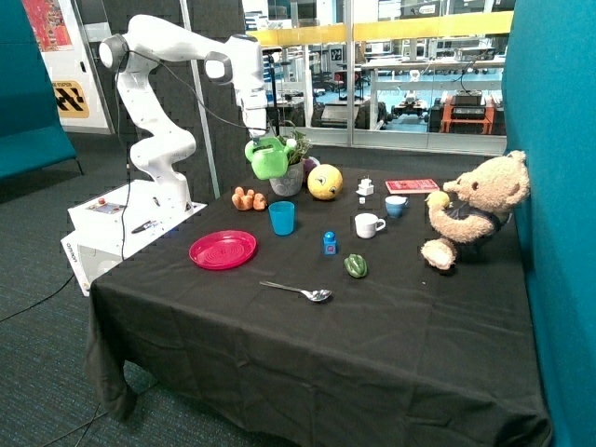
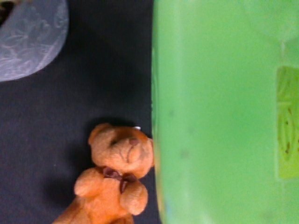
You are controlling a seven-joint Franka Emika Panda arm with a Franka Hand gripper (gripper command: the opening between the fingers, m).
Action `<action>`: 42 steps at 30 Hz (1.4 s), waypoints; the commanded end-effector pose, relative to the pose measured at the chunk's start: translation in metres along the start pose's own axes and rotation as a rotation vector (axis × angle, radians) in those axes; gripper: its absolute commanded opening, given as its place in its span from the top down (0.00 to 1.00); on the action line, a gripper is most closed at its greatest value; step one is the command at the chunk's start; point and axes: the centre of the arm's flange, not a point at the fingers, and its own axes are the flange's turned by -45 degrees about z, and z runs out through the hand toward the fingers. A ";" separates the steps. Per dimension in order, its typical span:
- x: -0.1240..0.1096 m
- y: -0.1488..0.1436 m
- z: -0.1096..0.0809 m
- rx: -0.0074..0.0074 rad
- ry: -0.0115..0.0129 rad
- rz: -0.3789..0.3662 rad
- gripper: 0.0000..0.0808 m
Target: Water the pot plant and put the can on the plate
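The green watering can [image 1: 268, 160] hangs in the air, tilted, with its spout end toward the leaves of the pot plant [image 1: 288, 172] at the back of the table. My gripper [image 1: 258, 138] is shut on the can's top from above. In the wrist view the can's green body [image 2: 224, 112] fills most of the picture, and the grey speckled pot [image 2: 28, 42] shows in one corner. The pink-red plate [image 1: 223, 250] lies bare on the black cloth, nearer the front edge than the can, past the blue cup.
A small orange bear figurine [image 1: 248, 198] [image 2: 117, 177] lies below the can. A blue cup [image 1: 281, 218] stands between pot and plate. A yellow plush [image 1: 325, 182], white mug [image 1: 368, 224], green pepper [image 1: 355, 266], spoon [image 1: 300, 291] and teddy bear [image 1: 475, 209] lie further along.
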 end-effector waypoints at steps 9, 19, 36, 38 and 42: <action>-0.019 0.039 0.012 -0.0027 -0.0015 0.208 1.00; -0.027 0.065 0.025 -0.0028 -0.0013 0.368 1.00; -0.038 0.093 0.028 -0.0030 -0.0010 0.541 1.00; -0.041 0.094 0.026 -0.0030 -0.0010 0.542 1.00; -0.044 0.095 0.024 -0.0030 -0.0010 0.551 1.00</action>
